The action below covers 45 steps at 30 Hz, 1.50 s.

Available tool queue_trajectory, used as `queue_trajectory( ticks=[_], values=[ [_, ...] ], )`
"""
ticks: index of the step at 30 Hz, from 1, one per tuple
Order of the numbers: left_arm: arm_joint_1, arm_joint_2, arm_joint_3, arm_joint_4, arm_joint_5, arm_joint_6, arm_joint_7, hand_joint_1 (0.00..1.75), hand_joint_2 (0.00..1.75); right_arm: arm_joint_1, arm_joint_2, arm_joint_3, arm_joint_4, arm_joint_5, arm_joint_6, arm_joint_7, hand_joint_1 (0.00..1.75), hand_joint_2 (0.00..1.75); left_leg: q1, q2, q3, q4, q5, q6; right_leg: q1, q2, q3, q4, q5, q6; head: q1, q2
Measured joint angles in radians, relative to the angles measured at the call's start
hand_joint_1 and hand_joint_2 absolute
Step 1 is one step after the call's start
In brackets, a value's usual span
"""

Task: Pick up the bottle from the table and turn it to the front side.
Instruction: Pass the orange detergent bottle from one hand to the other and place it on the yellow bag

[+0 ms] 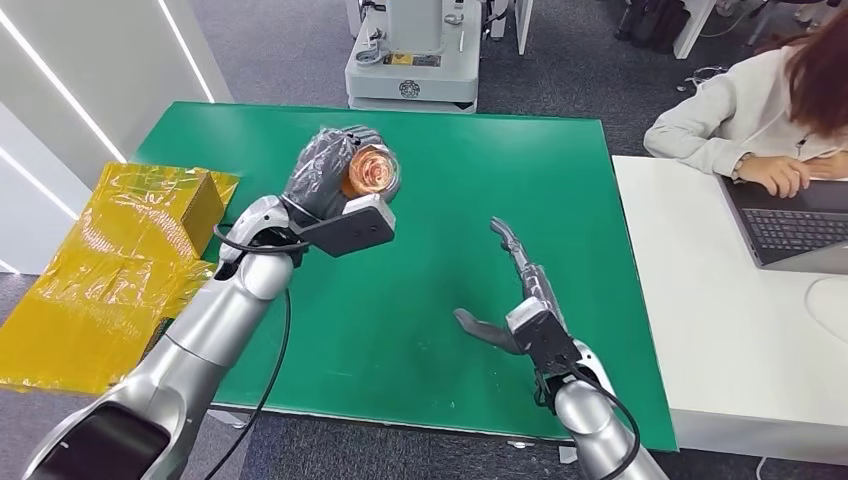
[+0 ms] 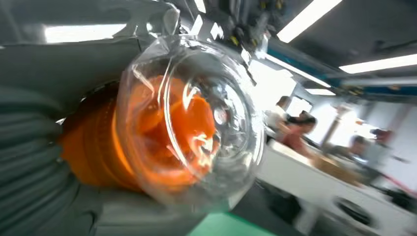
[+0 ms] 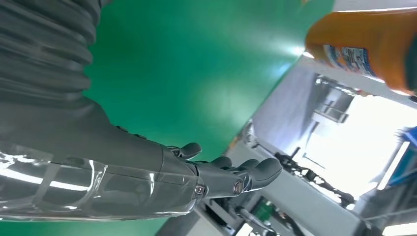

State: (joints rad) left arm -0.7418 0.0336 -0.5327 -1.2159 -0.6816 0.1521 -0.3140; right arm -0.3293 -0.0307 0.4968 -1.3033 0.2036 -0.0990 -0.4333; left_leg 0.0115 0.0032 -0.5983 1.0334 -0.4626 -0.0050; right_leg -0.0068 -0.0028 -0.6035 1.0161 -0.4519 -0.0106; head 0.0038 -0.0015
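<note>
Item: orange bottle [image 1: 367, 172], lifted clear of green bench [image 1: 470, 160], clamped in my left hand [image 1: 325, 175], cap toward head camera. Right hand [image 1: 525, 300] empty, fingers spread. Pickup done; I judge turn to front unfinished.

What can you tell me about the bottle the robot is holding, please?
The bottle is opaque orange plastic with a clear cap, and a label with blue print shows in the right wrist view. The left hand grips it around the body, lifted above the green table. It lies tilted so its round clear cap faces the head camera and the left wrist camera. Its cap is visible.
</note>
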Motion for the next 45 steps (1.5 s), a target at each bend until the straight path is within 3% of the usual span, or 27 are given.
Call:
queue_trajectory(
  ticks=[6,12,16,21,28,38,45],
  values=[
    [-0.059,0.084,-0.038,0.052,-0.559,0.256,0.090,1.75,1.75,0.035,-0.032,-0.002,-0.102,-0.042,-0.002,-0.028,0.00,1.75,0.000,0.000,0.000,0.000,0.000,0.000,0.000,0.000,0.000,0.000,0.000,0.000,0.000,0.000],
    [-0.083,0.127,-0.080,0.096,-0.710,0.295,0.139,1.75,1.75,0.056,-0.051,0.001,-0.155,-0.048,-0.023,-0.043,0.00,1.75,0.000,0.000,0.000,0.000,0.000,0.000,0.000,0.000,0.000,0.000,0.000,0.000,0.000,0.000],
    [-0.124,0.164,-0.161,0.160,-0.867,0.309,0.277,1.75,1.75,0.084,-0.073,0.003,-0.198,-0.055,-0.066,-0.067,0.00,1.75,0.000,0.000,0.000,0.000,0.000,0.000,0.000,0.000,0.000,0.000,0.000,0.000,0.000,0.000],
    [-0.149,0.232,-0.280,0.284,-0.880,0.305,0.387,1.75,1.75,0.160,-0.109,-0.009,-0.264,-0.057,-0.104,-0.090,0.00,1.75,0.000,0.002,0.000,0.000,0.000,0.000,0.000,0.002,0.000,0.000,0.000,0.000,0.000,0.000],
    [-0.095,0.300,-0.299,0.436,-0.879,0.172,0.451,1.75,1.75,0.263,-0.130,-0.053,-0.337,-0.036,-0.126,-0.102,0.00,1.75,0.000,0.003,0.000,-0.002,0.000,-0.001,0.000,0.002,-0.001,0.000,-0.001,-0.001,0.000,0.000],
    [0.056,0.383,-0.195,0.504,-0.880,-0.006,0.491,1.75,1.75,0.301,-0.134,-0.083,-0.348,-0.020,-0.085,-0.096,0.00,1.75,0.000,0.002,0.000,-0.002,0.000,-0.001,0.000,0.002,-0.001,0.000,-0.001,-0.001,0.000,0.000],
    [0.096,0.391,-0.112,0.510,-0.855,-0.033,0.400,1.75,1.75,0.294,-0.114,-0.089,-0.357,-0.001,-0.053,-0.069,0.00,1.75,0.000,0.001,0.000,-0.002,0.000,-0.001,0.000,0.001,0.000,0.000,-0.001,-0.001,0.000,0.000]
  ],
)
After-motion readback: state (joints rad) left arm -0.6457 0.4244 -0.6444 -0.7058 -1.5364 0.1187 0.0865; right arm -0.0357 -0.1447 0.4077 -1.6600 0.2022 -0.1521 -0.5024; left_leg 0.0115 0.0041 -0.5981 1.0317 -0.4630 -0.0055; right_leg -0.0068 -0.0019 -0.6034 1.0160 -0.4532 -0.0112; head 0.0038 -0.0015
